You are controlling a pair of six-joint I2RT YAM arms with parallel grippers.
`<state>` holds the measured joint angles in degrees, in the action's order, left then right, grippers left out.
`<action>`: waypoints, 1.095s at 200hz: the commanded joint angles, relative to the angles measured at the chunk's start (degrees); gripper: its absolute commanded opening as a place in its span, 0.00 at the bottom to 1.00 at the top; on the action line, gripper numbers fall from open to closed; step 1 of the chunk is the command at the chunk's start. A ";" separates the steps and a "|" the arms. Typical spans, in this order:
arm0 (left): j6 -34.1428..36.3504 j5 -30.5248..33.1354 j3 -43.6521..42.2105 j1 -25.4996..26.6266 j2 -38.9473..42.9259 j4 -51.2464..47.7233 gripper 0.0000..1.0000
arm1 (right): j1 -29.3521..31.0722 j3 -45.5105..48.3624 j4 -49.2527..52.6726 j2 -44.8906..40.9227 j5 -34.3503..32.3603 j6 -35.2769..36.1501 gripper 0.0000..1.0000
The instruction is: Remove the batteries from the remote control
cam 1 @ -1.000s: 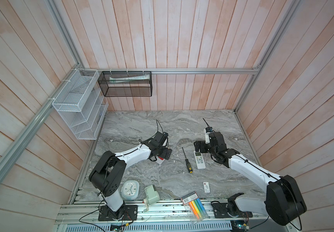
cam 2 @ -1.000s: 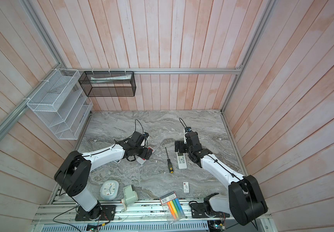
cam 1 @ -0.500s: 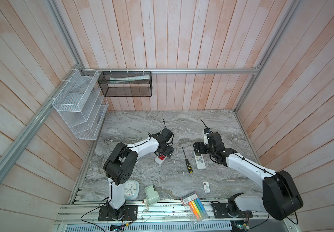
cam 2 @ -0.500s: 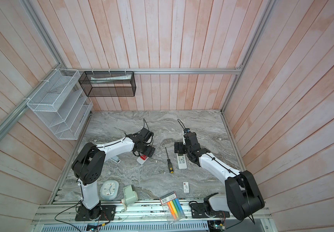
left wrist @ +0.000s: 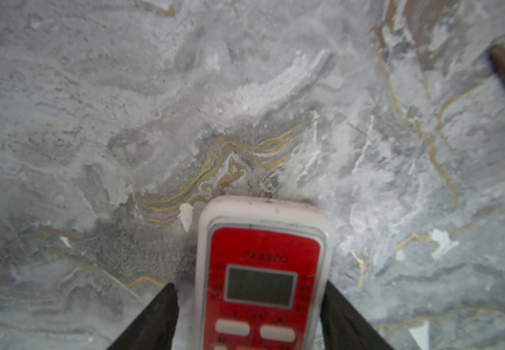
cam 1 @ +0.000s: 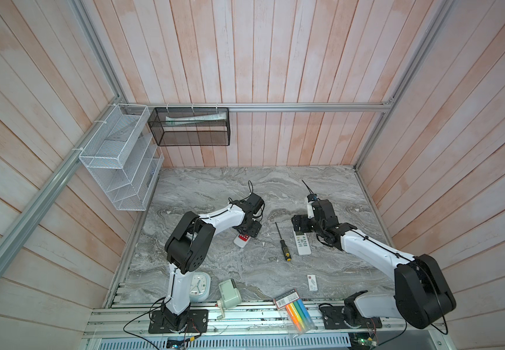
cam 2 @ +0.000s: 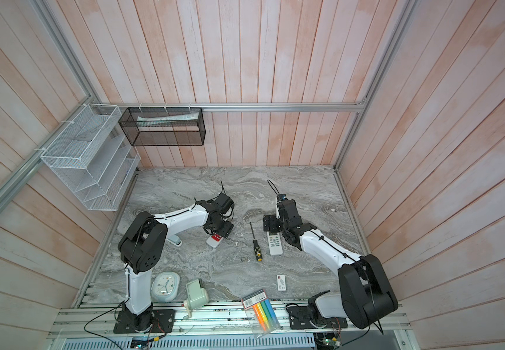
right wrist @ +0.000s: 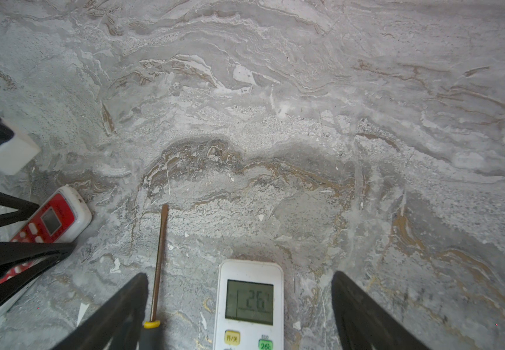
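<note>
Left wrist view: left gripper point(left wrist: 248, 285) part-open astride face-up red remote point(left wrist: 263, 242), not clamped.
Grasp step; batteries unseen, likely inside. Next: clamp, flip over. Right gripper point(right wrist: 239, 275) wide open over white remote point(right wrist: 249, 303).

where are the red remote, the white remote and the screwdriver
red remote point(left wrist: 260, 286): left wrist view, on its display
white remote point(right wrist: 249, 301): right wrist view, on its display
screwdriver point(cam 1: 284, 249): a top view, on its handle

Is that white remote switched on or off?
On: the white remote lies face up, and in the right wrist view its screen is lit with the digits 26.
</note>
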<state>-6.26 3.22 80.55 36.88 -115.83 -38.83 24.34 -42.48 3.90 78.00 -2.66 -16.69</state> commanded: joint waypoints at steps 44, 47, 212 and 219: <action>-0.21 -1.20 1.71 0.32 -2.15 -1.58 0.49 | 0.32 -1.41 -0.76 0.92 0.87 0.34 0.94; -0.31 -1.20 1.60 0.37 -2.12 -1.39 0.47 | 0.35 -1.38 -0.88 0.93 0.88 0.41 0.94; -28.98 -13.24 -18.01 -2.52 23.14 36.13 0.42 | 6.07 8.13 -28.47 -5.84 23.66 -7.84 0.78; -30.23 -13.46 -18.99 -2.52 23.92 37.58 0.42 | 6.96 7.46 -28.42 -5.10 23.66 -7.87 0.77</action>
<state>-28.93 -6.31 64.88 34.28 -94.35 -11.57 28.62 -33.87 -19.29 72.10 18.15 -22.31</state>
